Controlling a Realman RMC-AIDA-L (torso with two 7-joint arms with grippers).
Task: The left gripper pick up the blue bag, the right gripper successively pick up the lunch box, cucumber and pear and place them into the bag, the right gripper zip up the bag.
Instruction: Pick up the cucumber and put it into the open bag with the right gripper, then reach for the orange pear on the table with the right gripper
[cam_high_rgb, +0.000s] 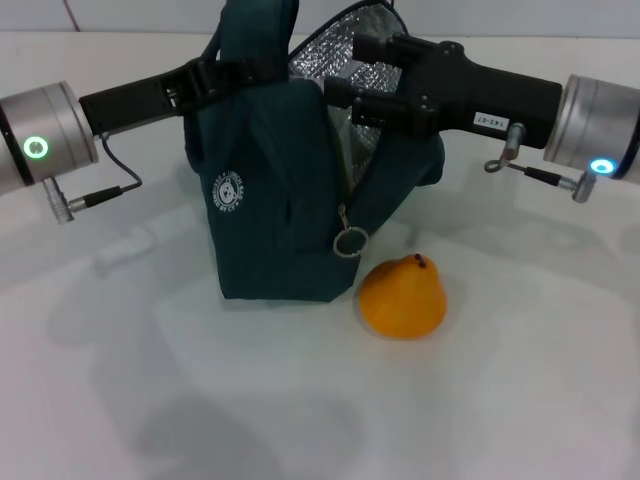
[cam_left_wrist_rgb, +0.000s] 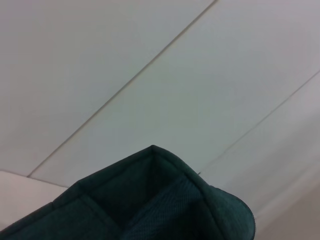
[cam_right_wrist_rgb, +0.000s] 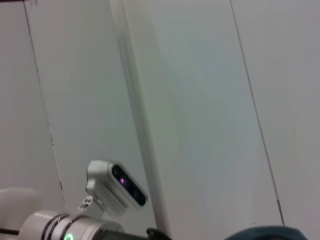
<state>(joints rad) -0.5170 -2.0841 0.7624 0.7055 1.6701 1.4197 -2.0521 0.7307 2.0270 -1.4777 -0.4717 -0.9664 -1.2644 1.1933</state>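
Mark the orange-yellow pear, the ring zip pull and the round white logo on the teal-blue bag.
Orange-yellow pear (cam_high_rgb: 402, 298), head view, middle of its body.
Ring zip pull (cam_high_rgb: 349, 242), head view, on the metal ring.
Round white logo (cam_high_rgb: 229, 191), head view, centre of the print.

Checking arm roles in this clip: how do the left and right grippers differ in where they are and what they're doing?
The left gripper is clamped on the blue bag at its upper left edge; the right gripper reaches over the foil-lined opening and holds nothing visible. The left wrist light is green, the right blue. Both are black two-finger claws level with the bag's top. The pear lies on the table.

Silver cylindrical wrists with glowing rings, black claws, thin cables
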